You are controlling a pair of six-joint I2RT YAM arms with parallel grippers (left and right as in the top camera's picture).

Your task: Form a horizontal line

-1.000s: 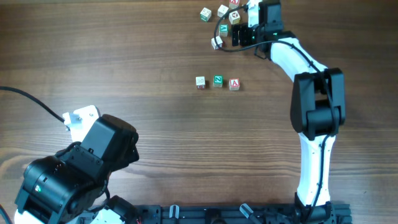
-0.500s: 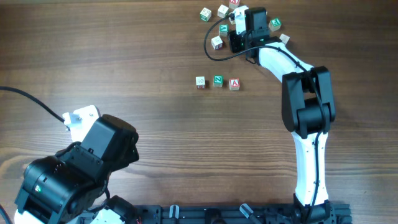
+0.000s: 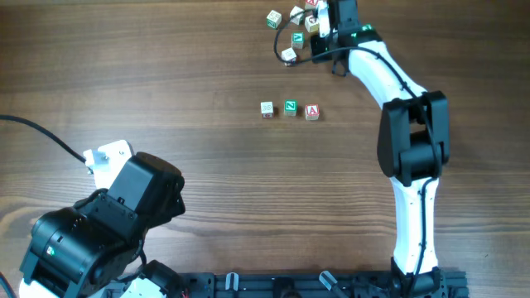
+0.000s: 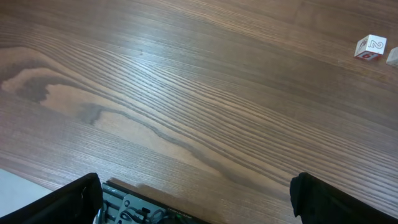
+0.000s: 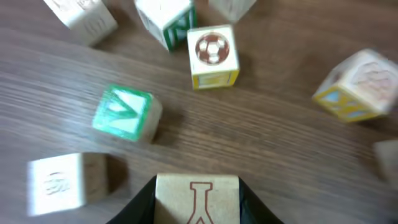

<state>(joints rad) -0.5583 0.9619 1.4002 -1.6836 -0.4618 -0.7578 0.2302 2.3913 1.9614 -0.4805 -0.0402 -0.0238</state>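
Now the table [image 3: 166, 83] is seen from above, brown wood, w/ two arms at it. The left arm [image 3: 108, 223] is parked low at the near L corner. The left gripper [image 4: 196, 202] is held wide apart w/ nothing in it, over bare wood. The right arm [image 3: 414, 149] is stretched far out to the top edge, where the loose cubes [image 3: 296, 15] are scattered.

The horizontal line [image 3: 291, 108] is laid near the middle of the table, well apart from that bunch. It is made of 3 cubes side by side: a whitish one, a green one, then a red "A" at the R end.

In the R wrist view the right gripper [image 5: 197, 210] is pressed together on a pale cube [image 5: 197, 186] w/ a brown letter. Both fingers [image 5: 142, 204] are seen touching its sides. A green cube [image 5: 124, 112] and a ball-picture cube [image 5: 213, 53] are seen just ahead.

So the pick-up step is judged to be in hand. Next, the pale cube should be lifted, carried to the row, and set down just beside one end, level w/ the others, w/o the row being bumped.
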